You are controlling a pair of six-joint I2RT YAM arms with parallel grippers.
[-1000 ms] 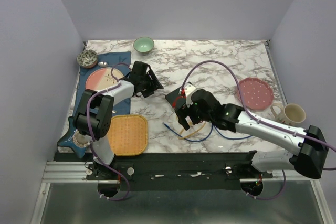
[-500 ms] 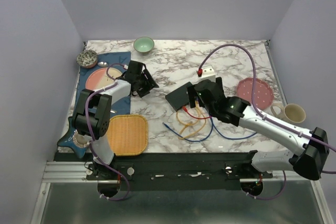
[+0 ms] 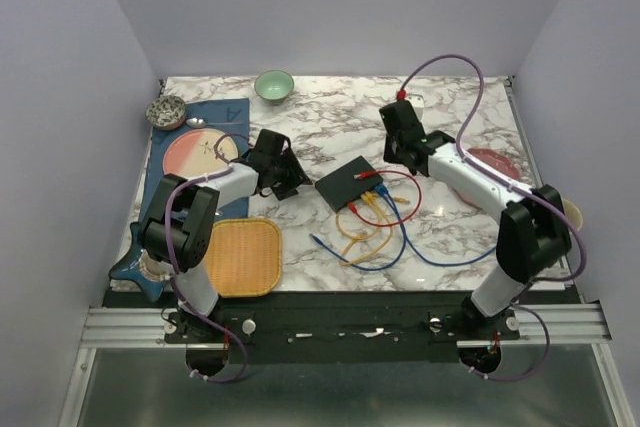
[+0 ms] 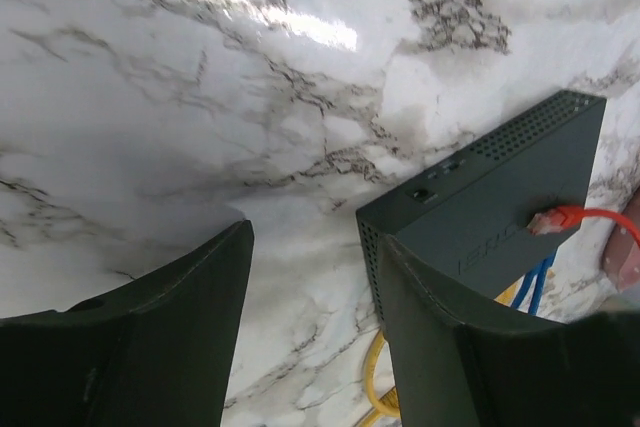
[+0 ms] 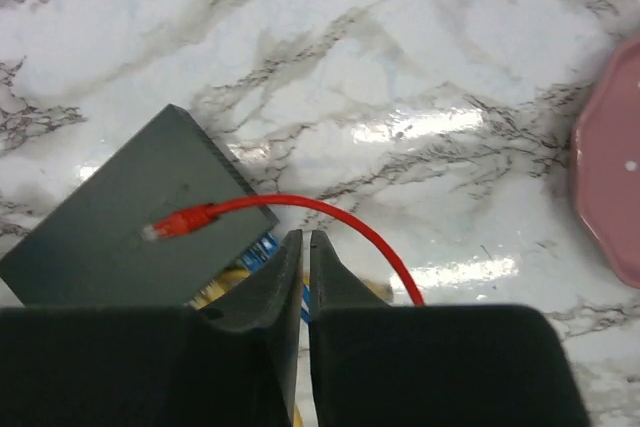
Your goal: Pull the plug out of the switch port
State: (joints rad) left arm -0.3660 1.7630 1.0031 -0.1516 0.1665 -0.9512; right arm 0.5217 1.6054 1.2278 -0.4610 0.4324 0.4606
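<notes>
Red plug (image 5: 178, 221) lies loose on top of the black switch box (image 5: 100, 237), mid-table, clear of the port row. Right gripper (image 5: 305, 239) was wide open over the port edge a second ago; now it is moved back toward the far side, jaws pinched nearly together, empty. The pull looks done. Left gripper (image 4: 315, 247) gapes wide just beside the box, touching nothing.

Count:
- one box
- one red cable (image 5: 340, 215)
- blue and yellow leads (image 3: 372, 203) at the port edge, number unclear
- two pink plates (image 3: 190, 150)
- two bowls (image 3: 273, 85)

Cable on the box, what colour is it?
Red; the cable shows best in right wrist view.
</notes>
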